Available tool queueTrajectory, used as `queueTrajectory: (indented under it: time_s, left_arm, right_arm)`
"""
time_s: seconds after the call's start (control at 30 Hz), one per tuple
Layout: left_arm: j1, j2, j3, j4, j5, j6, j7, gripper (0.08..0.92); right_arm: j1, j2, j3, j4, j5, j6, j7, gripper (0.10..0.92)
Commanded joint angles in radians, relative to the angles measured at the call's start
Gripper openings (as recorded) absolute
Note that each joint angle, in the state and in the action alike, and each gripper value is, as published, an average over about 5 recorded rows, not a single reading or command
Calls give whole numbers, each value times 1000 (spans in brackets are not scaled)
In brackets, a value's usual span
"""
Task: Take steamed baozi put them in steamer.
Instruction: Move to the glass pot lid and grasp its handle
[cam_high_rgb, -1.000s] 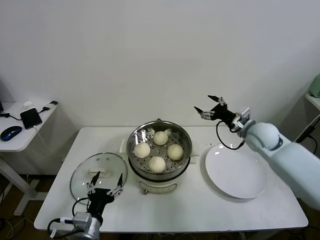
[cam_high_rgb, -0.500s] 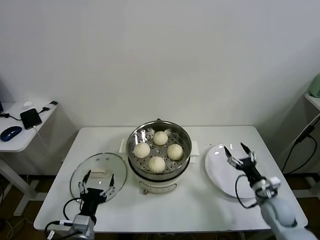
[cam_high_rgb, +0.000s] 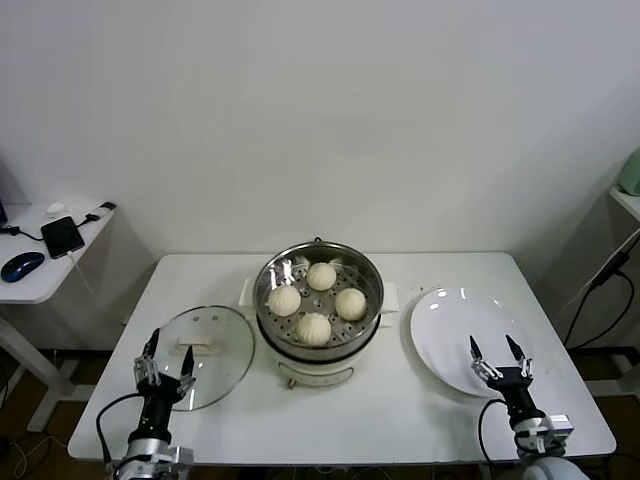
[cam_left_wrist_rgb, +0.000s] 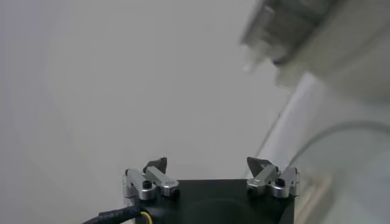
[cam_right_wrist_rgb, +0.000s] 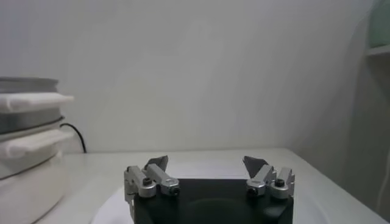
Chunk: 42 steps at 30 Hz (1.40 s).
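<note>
Four cream-white baozi (cam_high_rgb: 314, 327) lie on the perforated tray inside the steel steamer (cam_high_rgb: 372, 272) at the table's middle. My left gripper (cam_high_rgb: 167, 353) is open and empty, well above the table's front left, over the near edge of the glass lid (cam_high_rgb: 215, 338). My right gripper (cam_high_rgb: 498, 350) is open and empty, low at the front right, over the near edge of the white plate (cam_high_rgb: 450, 325). In the left wrist view the left gripper (cam_left_wrist_rgb: 208, 163) is open with nothing between its tips. In the right wrist view the right gripper (cam_right_wrist_rgb: 206, 162) is open over the plate (cam_right_wrist_rgb: 201, 171), with the steamer (cam_right_wrist_rgb: 24, 146) off to one side.
The glass lid with a cream handle lies flat left of the steamer. The white plate holds nothing. A side desk (cam_high_rgb: 30, 280) with a phone and mouse stands far left. A shelf edge (cam_high_rgb: 628, 195) is at far right.
Both arms have moved toward the table's front edge. The right gripper came from high beside the steamer down over the plate to its near edge. The left gripper drew back and left.
</note>
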Motion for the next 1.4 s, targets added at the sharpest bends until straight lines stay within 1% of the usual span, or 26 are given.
queueTrajectory:
  time_s: [0.03,0.17,0.6,0.97,1.13,1.23,1.4]
  left_arm:
    - [-33,39,5,178,380,-7,-124,823]
    - [-67,37,17,240,416,10,-133,823]
    - [-194,29,34,340,435,52,-103,823]
    - [-271,33,56,373,400,91,-48,823]
    - [-281,38,75,361,359,102,-9,822]
    - [-279,46,90,353,326,118,17,791]
    - [-273,55,103,368,300,133,45,654]
  right_arm:
    - [-17,73,40,6,-85,-37,19,823]
    - [-12,76,40,10,-95,-44,26,823]
    - [-19,86,48,31,-110,-56,40,823]
    - [-26,89,57,25,-125,-56,34,823]
    - [-26,94,55,24,-138,-55,31,823]
    - [-26,96,52,25,-144,-55,31,823]
    - [-25,98,50,28,-149,-55,32,823]
